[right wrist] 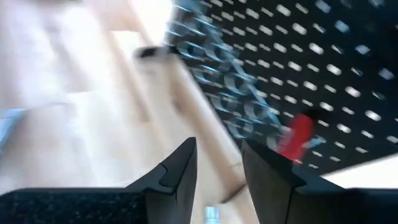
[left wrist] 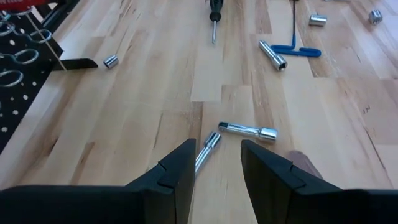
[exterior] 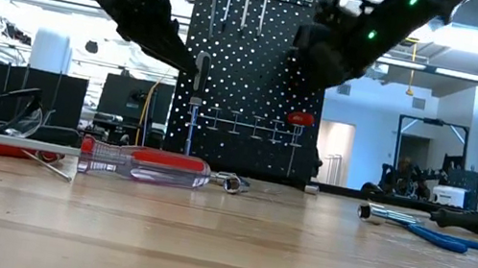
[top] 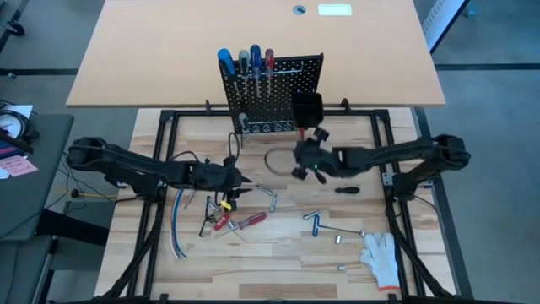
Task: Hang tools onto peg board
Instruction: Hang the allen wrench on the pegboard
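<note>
The black peg board stands upright at the table's far middle. Several screwdrivers hang along its top. A short red-handled tool sits in its lower row of rings. My right gripper hovers open just in front of that row, with nothing between its fingers. My left gripper is open above the table left of the middle, over a chrome socket bar. A red screwdriver and red pliers lie flat nearby.
A black screwdriver, a blue-handled key and loose chrome sockets lie on the right half. A white glove lies at the near right and cables at the left. A small black bin hangs on the board.
</note>
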`<state>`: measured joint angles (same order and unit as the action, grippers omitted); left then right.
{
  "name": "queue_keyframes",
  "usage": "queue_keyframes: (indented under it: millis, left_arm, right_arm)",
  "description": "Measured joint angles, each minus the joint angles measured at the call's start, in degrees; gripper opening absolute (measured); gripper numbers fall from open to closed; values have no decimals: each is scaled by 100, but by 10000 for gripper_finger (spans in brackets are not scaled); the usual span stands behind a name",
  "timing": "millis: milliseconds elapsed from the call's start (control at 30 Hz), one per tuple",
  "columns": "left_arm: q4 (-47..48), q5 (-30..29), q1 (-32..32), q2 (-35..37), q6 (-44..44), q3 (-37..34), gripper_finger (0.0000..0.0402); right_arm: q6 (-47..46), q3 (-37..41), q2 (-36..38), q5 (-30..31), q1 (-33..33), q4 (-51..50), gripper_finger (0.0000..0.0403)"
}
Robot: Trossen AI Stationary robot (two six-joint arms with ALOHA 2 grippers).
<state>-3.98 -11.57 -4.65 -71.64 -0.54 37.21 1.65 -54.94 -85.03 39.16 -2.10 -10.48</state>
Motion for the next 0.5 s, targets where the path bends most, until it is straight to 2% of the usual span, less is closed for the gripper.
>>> queue_keyframes:
  millis: [167,367,500]
  left_arm:
    - [570,-50,-194,505,-5,0,122]
    - [1720,-1105,-900,1059,281,0,122]
    - [2709,-1233,-1442,1269,696,0,122]
  right_arm:
    - [-126,178,2,-33,855,162,133]
    - [-744,577,-48,-247,1556,782,133]
    - [-1093,710,-48,-255,1814,1122,141]
